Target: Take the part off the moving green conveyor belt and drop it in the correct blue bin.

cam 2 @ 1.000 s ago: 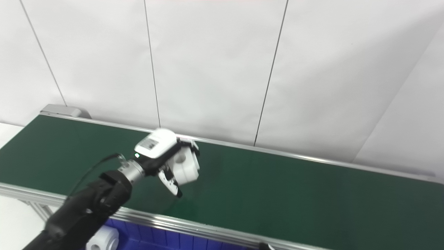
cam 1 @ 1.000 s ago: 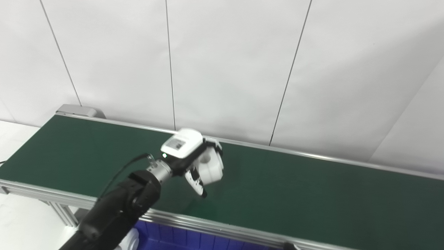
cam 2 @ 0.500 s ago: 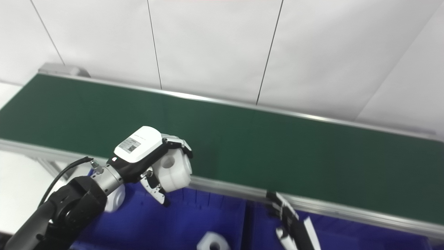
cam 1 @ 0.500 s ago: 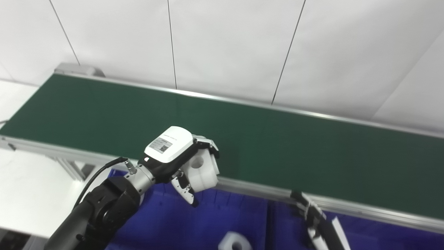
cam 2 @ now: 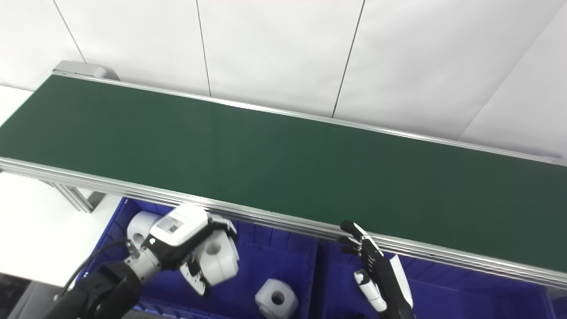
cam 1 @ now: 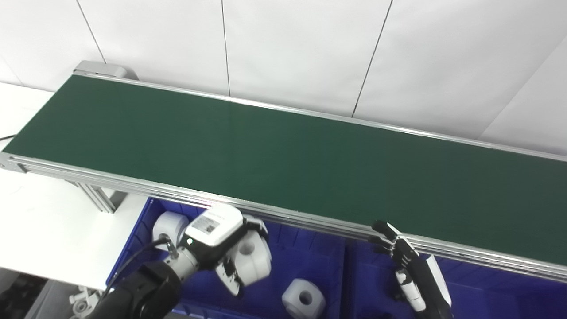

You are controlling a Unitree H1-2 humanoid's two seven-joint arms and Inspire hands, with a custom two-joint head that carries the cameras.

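Over at the far left, a white bench point(cam 1: 40, 239) is showing beneath the end of the green conveyor belt point(cam 1: 283, 155), which is running bare across the whole width in front of the white panelled wall point(cam 1: 292, 48). Just below the belt's near aluminium rail point(cam 1: 310, 221), the left blue bin point(cam 1: 319, 266) is sitting with a white cylindrical part point(cam 1: 169, 225) tucked in its back left corner. The left hand point(cam 1: 223, 248) is hovering over that same bin, fingers curled tight around the white part with a round hole point(cam 1: 253, 262), which it is holding clear of the bin floor, just below the rail. A little to the right and lower, another white holed part point(cam 1: 304, 299) is lying loose on the bin floor, apart from the held one. Past the dividing wall, the right blue bin point(cam 1: 496, 288) is lying under the rail, and the right hand point(cam 1: 409, 268) is waiting above it, fingers stretched out straight and slightly spread, pointing up towards the rail and gripping nothing
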